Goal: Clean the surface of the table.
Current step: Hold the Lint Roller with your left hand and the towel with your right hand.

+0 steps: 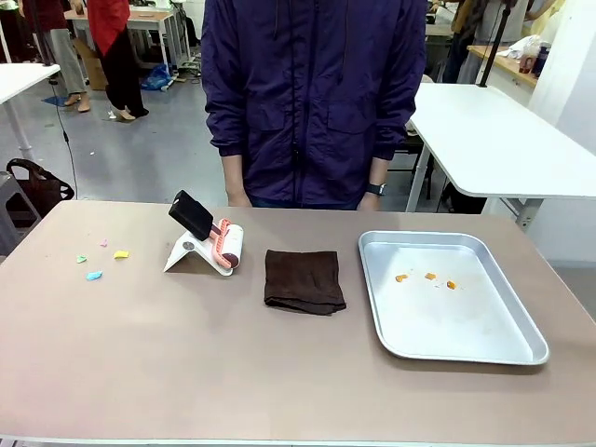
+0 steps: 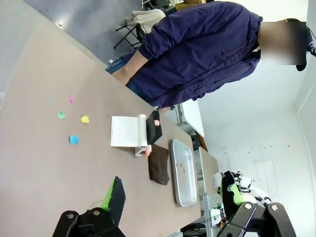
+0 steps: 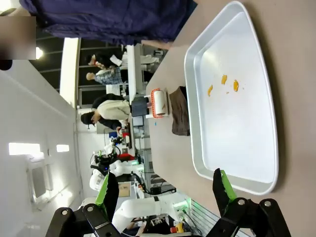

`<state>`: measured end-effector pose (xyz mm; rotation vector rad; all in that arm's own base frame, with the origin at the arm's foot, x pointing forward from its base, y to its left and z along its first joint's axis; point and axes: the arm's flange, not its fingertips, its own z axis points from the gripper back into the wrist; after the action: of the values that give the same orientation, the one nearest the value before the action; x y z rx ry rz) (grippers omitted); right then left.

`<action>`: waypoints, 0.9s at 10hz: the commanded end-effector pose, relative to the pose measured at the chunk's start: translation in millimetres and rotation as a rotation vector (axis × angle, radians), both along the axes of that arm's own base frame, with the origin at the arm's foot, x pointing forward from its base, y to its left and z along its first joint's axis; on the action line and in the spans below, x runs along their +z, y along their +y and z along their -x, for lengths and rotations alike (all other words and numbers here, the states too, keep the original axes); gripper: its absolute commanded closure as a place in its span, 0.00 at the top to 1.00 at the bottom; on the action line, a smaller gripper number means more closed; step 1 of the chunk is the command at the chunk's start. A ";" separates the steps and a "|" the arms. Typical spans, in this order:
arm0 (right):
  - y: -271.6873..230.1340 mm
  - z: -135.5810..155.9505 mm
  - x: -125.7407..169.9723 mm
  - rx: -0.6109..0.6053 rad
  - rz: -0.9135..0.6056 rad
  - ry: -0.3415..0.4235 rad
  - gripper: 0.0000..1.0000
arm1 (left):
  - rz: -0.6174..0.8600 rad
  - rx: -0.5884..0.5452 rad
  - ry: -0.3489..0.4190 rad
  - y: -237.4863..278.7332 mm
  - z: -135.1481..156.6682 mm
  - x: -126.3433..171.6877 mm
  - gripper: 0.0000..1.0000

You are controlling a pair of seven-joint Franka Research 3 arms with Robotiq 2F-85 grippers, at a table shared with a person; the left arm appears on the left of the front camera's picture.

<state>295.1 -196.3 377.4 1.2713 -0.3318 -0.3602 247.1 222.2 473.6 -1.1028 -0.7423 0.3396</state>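
The brownish-taupe table [image 1: 186, 372] carries a few small paper scraps at its left: yellow [image 1: 121, 254], blue [image 1: 94, 275] and green [image 1: 82, 259]. A lint roller [image 1: 228, 247] with a black handle leans on a white stand near the middle. A folded dark brown cloth [image 1: 303, 279] lies beside it. My left gripper [image 2: 175, 197] hangs open high above the table's left end, well away from the scraps [image 2: 85, 119]. My right gripper [image 3: 165, 190] is open off to the right of the silver tray [image 3: 237, 133].
The silver tray [image 1: 447, 321] at the right holds three orange crumbs [image 1: 428, 277]. A person in a navy jacket [image 1: 317, 93] stands at the far edge, hands behind the table edge. White tables stand behind at both sides.
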 end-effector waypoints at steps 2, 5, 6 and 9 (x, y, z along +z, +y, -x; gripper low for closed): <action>0.1 1.4 1.5 0.008 -0.014 -0.006 1.00 | 0.004 -0.015 -0.018 7.1 10.0 -2.4 1.00; 1.3 0.4 0.4 0.007 -0.004 0.002 1.00 | 0.019 0.002 -0.001 5.6 10.1 -2.2 1.00; 18.4 0.5 13.1 0.007 0.113 0.006 1.00 | -0.037 -0.012 0.015 3.0 3.5 11.0 1.00; 92.1 -8.8 61.9 0.052 0.388 -0.058 1.00 | -0.189 -0.098 0.064 -22.4 -48.4 47.6 1.00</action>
<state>321.5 -153.7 429.3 1.0213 -0.4021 -0.2311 275.5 203.1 511.7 -1.0013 -0.6950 0.2354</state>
